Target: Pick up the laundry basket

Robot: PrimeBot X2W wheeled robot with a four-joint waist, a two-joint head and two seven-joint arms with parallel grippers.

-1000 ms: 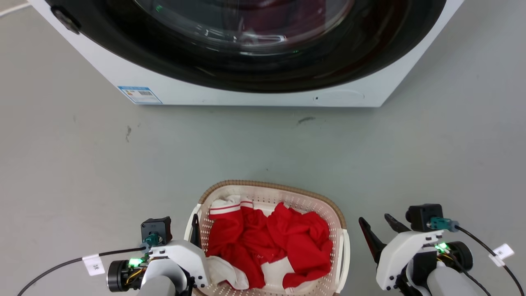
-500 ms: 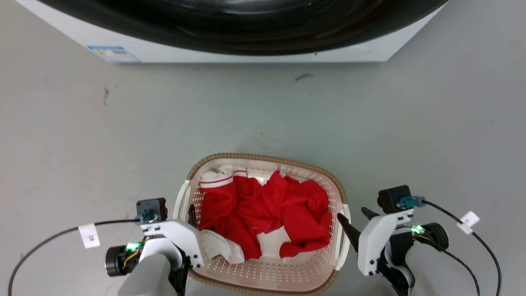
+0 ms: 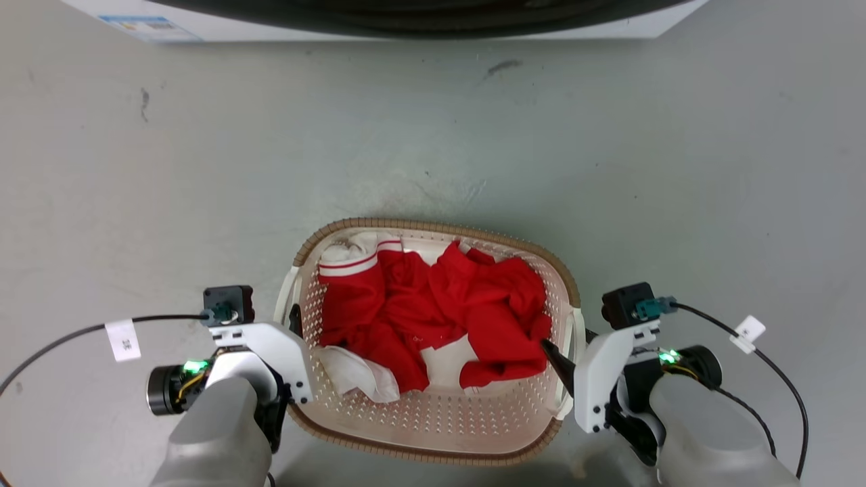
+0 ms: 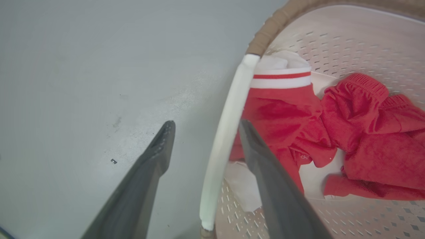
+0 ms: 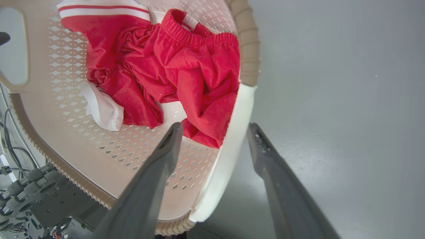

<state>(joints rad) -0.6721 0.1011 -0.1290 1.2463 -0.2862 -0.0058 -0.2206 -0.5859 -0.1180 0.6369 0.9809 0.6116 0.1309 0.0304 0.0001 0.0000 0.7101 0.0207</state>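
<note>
The laundry basket sits lower centre; left gripper and right gripper gape, each astride a side handle, placed to clamp for a level lift

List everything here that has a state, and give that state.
laundry basket, upright on the floor, loaded, not yet gripped.
clothes, crumpled inside the basket.
left gripper, open, astride the left handle.
right gripper, open, astride the right handle.
washing machine, door state cannot be told.
</note>
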